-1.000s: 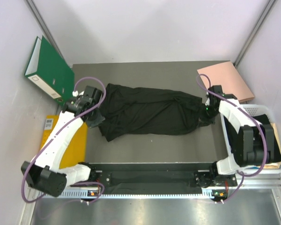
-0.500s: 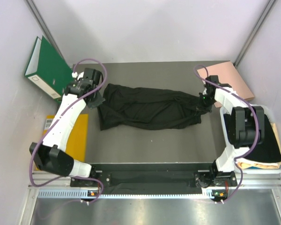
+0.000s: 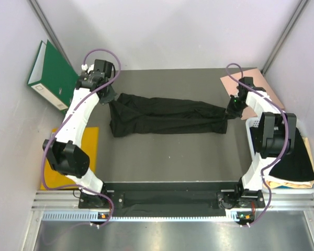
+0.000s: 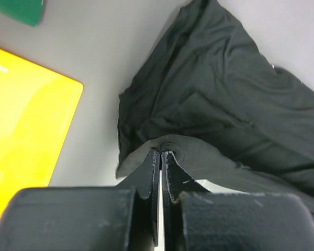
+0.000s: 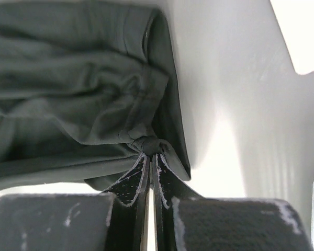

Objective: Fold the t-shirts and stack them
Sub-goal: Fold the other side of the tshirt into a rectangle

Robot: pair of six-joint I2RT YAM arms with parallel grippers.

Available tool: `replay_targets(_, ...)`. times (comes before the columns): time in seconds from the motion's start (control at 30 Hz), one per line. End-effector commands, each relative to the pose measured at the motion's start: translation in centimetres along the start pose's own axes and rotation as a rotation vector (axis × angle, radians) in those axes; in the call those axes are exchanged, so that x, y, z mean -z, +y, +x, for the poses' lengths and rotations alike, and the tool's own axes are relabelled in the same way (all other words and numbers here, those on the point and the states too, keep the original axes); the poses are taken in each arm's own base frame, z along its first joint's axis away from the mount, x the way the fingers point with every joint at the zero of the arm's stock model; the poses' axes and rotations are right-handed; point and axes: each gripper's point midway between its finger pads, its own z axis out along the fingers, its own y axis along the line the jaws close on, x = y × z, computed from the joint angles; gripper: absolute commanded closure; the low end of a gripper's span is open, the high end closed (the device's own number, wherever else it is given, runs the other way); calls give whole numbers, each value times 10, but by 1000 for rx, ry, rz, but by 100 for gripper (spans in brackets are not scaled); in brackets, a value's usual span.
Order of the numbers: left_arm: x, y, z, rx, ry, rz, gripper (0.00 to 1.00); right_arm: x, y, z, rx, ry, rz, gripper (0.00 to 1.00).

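Both arms are built alike, with smooth white shells over the long links and chunky matte-black housings at the joints. The left arm point(image 3: 76, 117) carries a purple cable point(image 3: 105, 55) that loops free near the wrist and again beside a black joint block point(image 3: 67, 158). The right arm point(image 3: 260, 103) has a matching purple lead point(image 3: 231, 71) and a small green light point(image 3: 235, 98) glowing at its wrist. Each arm rises from a black base point(image 3: 92, 199). Up close, the jaws are flat black blades tapering to thin tips, and the right pair is flecked with pale scuffs and scratches.
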Motion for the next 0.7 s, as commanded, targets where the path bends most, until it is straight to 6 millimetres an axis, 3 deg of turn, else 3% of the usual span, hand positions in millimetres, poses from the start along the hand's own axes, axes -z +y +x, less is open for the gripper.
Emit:
replay_targets(0.0, -13, -9, -21, 1, -34, 7, 100, -3, 9, -31, -11, -57, -38, 100)
replay_targets(0.3, -50, -24, -36, 8, -13, -6, 100, -39, 9, -49, -14, -48, -43, 99)
replay_targets(0.43, -56, -37, -57, 12, -45, 14, 100, -43, 10, -60, -12, -65, -35, 96)
replay_targets(0.47, -59, -38, -61, 15, -51, 14, 100, -43, 12, -64, -9, -71, -42, 78)
replay_targets(0.53, -68, -45, -68, 13, -59, 23, 100, -45, 14, -63, -2, -57, -53, 62)
replay_targets(0.57, -72, -47, -70, 17, -59, 24, 100, -45, 16, -62, 2, -56, -65, 47)
replay_targets(0.67, -90, -60, -74, 19, -44, 58, 100, -35, 19, -63, 7, -87, -83, 27)
